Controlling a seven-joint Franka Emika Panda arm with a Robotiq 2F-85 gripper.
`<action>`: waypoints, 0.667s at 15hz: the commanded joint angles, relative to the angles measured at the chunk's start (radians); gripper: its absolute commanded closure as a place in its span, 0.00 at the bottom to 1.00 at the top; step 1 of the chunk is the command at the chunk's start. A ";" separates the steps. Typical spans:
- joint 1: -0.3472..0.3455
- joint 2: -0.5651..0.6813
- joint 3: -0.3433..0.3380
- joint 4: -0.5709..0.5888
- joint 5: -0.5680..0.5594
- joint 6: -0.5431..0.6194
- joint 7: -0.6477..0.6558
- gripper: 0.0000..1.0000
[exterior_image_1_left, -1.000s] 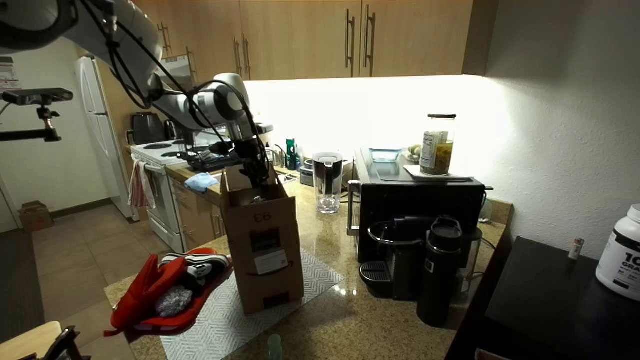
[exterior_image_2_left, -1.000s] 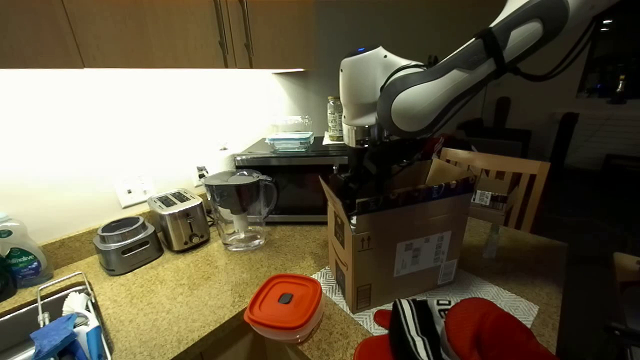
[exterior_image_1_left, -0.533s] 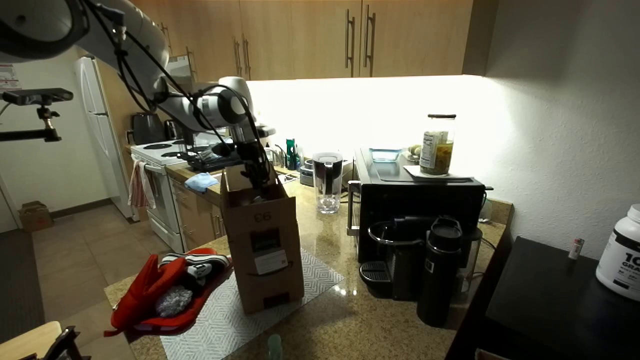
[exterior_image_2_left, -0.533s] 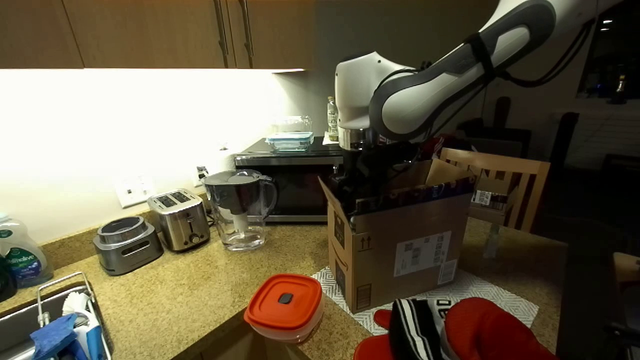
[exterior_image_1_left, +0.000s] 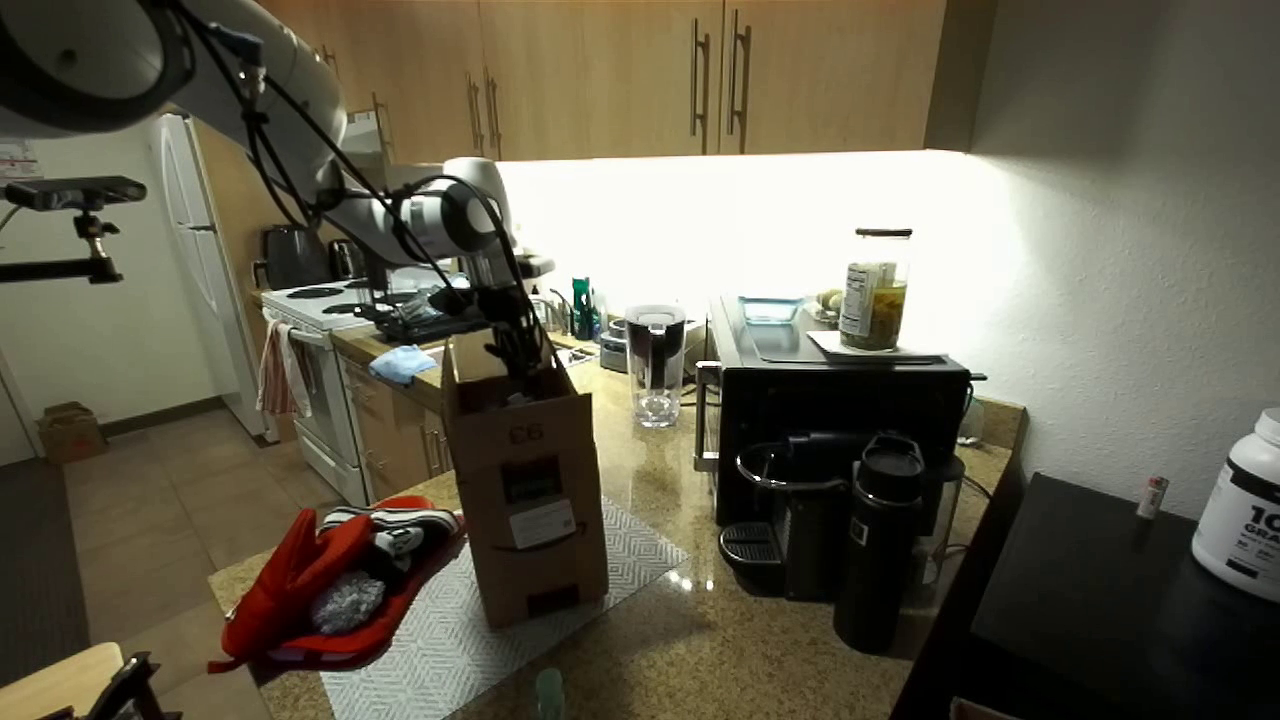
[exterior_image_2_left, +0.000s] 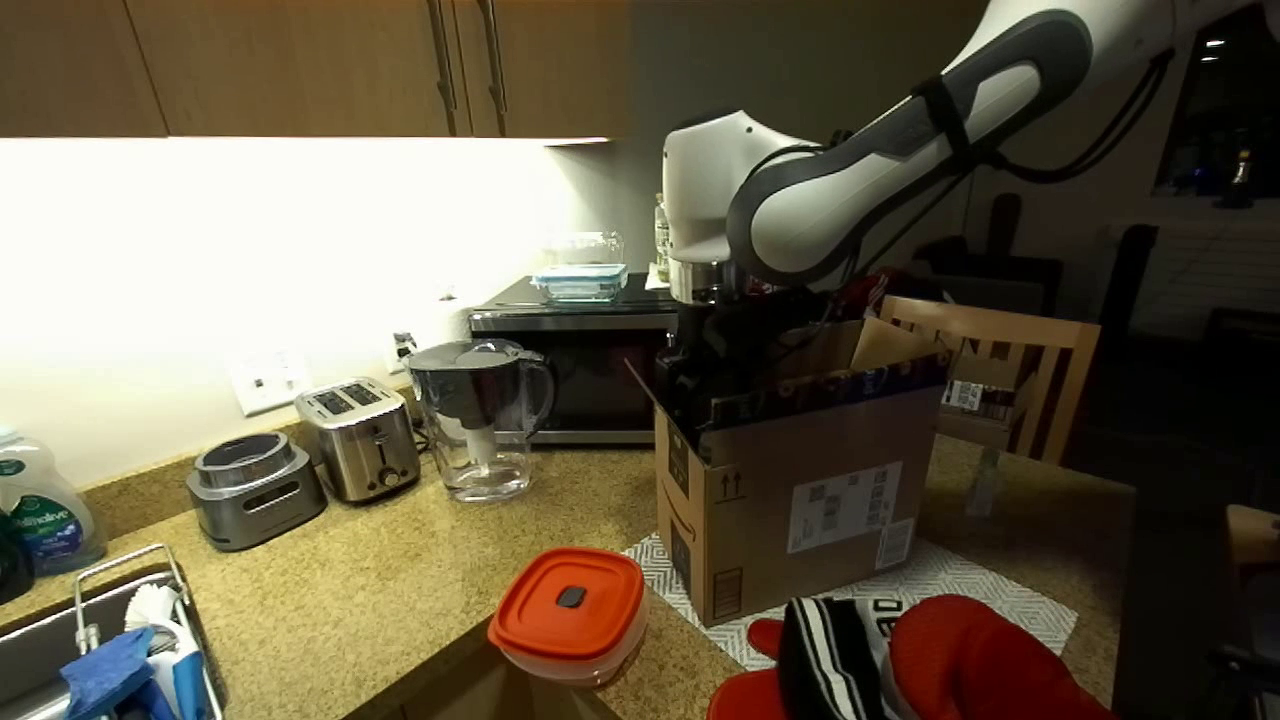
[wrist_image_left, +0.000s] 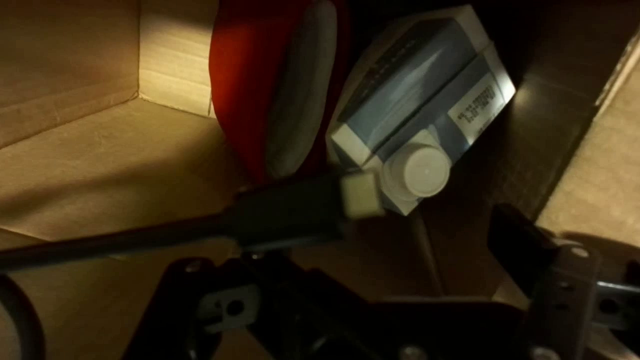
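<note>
Down a little and slightly toward the black oven (exterior_image_1_left: 845, 395): so my arm (exterior_image_2_left: 840, 225) has moved over the last second, and my end effector (wrist_image_left: 400, 237) reaches inside the open-topped cardboard box (exterior_image_2_left: 750, 520). Neither exterior view makes my fingertips (wrist_image_left: 517, 245) clear; the wrist view alone shows them, standing well apart. It also shows what the box's walls conceal: a blue-and-white carton (wrist_image_left: 420, 95) inside, its top and white cap (wrist_image_left: 425, 172) facing me, near my fingertips, and beside it a red thing (wrist_image_left: 240, 75) with a greyish patch. A dark cable-like piece (wrist_image_left: 290, 212) with a pale tip overlaps the carton's near edge; whether they touch I cannot tell. Beyond the wrist view's reach, both exterior views show the box on a patterned mat (exterior_image_1_left: 460, 640) over the surface (exterior_image_2_left: 350, 580), red fabric (exterior_image_1_left: 290, 585) beside it; in an exterior view, a red-lidded container (exterior_image_2_left: 570, 620) stands nearby.
</note>
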 joint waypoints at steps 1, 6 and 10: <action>-0.005 0.016 0.001 0.026 0.042 -0.013 -0.037 0.00; -0.002 0.029 -0.008 0.052 0.046 -0.040 -0.030 0.00; 0.005 0.029 -0.024 0.065 0.027 -0.058 -0.009 0.00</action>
